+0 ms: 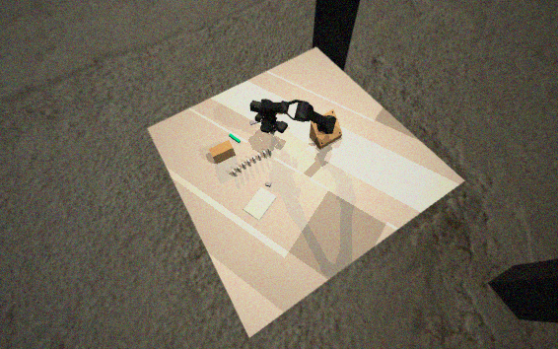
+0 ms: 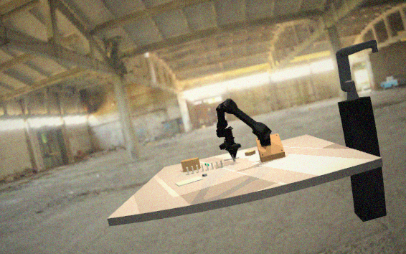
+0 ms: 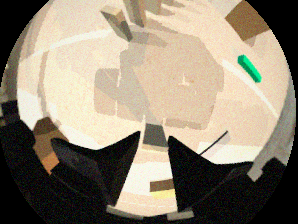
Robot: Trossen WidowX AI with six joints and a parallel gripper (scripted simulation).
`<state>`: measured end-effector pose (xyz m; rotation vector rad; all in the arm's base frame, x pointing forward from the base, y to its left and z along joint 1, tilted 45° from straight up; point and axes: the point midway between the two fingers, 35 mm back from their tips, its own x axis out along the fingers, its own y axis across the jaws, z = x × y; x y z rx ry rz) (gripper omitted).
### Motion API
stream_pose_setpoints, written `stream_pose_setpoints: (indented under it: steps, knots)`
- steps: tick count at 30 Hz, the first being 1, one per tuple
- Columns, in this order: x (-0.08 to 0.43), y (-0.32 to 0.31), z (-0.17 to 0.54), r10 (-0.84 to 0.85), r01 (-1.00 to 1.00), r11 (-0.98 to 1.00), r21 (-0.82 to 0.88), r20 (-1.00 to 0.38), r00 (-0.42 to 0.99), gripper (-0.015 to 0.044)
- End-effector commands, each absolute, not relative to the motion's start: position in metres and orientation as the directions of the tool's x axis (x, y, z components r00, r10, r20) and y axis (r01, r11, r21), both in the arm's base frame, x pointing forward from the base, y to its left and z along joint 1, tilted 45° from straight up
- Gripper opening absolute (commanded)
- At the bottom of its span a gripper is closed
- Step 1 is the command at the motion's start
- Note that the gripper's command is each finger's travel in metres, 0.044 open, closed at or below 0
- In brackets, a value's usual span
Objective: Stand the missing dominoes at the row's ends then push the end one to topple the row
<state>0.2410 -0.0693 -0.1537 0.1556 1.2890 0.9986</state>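
The grey domino [image 3: 155, 135] is off the row of standing grey dominoes [image 1: 254, 159] [image 2: 211, 166] [image 3: 134, 12], a gap between; its long axis is unclear. The black gripper's [image 1: 270, 129] [image 2: 234, 158] [image 3: 155, 136] partly closed fingers flank it; grip can't be told.

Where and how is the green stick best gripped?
I would grip the green stick at its middle, coming from straight above, fingers across its long sides: it lies flat, long and narrow, apart from the wooden block.
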Motion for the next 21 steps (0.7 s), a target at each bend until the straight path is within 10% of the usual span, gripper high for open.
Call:
stream_pose_setpoints:
  steps: [1,21]
  knots:
    - [0.240,-0.068,-0.155,0.693,-0.522,0.593,0.613,-0.719,-0.056,0.0107]
    - [0.248,-0.163,-0.058,0.684,-0.526,0.597,0.605,-0.727,-0.060,0.0107]
